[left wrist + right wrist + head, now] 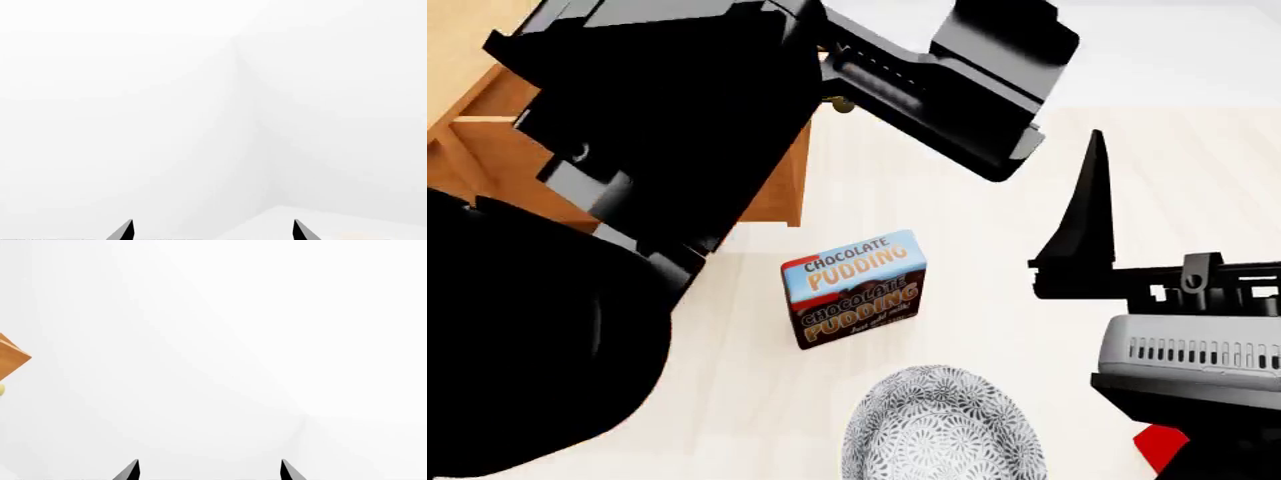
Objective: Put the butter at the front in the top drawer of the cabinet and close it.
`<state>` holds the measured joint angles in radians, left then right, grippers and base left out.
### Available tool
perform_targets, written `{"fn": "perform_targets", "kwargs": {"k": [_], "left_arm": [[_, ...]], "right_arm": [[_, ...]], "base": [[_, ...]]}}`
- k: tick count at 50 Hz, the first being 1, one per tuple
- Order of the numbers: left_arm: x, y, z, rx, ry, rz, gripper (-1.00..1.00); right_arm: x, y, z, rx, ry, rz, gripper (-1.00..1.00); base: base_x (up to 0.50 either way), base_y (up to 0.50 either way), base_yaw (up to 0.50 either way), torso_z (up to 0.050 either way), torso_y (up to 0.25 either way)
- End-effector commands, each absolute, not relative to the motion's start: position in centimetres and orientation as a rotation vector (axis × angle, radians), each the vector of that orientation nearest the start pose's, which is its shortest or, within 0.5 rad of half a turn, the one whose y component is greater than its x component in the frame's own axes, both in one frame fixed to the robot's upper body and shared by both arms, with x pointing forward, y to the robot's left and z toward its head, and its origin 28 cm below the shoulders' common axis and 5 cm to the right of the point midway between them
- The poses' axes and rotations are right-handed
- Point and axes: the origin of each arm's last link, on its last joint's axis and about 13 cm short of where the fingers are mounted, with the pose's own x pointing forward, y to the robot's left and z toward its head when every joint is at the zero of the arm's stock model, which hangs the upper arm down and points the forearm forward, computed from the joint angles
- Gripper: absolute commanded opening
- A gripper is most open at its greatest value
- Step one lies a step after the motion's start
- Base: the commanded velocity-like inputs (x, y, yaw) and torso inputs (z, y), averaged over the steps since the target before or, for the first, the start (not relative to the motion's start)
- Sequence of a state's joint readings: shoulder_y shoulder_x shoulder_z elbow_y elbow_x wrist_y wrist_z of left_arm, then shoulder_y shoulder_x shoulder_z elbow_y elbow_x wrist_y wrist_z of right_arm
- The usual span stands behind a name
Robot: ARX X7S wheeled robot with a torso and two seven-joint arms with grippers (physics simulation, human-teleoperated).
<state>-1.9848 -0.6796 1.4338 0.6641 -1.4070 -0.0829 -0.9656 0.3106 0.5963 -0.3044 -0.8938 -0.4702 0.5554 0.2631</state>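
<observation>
The butter is out of view. At the top left of the head view the light-brown cabinet (474,150) has a drawer (781,185) pulled out. A brass handle end (843,103) shows by its front. My left arm hides most of it, so I cannot tell which drawer it is. My left gripper (213,231) is open, with only white wall between its tips. My right gripper (210,471) is open and empty too. One of its fingers (1088,205) points up at the right of the head view. A wooden corner of the cabinet (10,357) shows in the right wrist view.
A chocolate pudding box (854,288) stands on the pale table (988,300) in front of the drawer. A patterned bowl (941,430) sits nearer to me. A red object (1158,445) peeks out under my right arm.
</observation>
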Motion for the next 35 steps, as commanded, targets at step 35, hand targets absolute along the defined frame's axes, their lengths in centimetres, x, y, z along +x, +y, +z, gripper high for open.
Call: {"fn": "perform_targets", "kwargs": {"k": [35], "left_arm": [[18.8,12.8,34.7,0.14,-0.603,-0.627,1.0]], "right_arm": [[17.4,-16.5,22.4,-0.826,-0.747,-0.4,1.0]], "base": [[0.0,0.0,0.0,0.0,0.0]]}}
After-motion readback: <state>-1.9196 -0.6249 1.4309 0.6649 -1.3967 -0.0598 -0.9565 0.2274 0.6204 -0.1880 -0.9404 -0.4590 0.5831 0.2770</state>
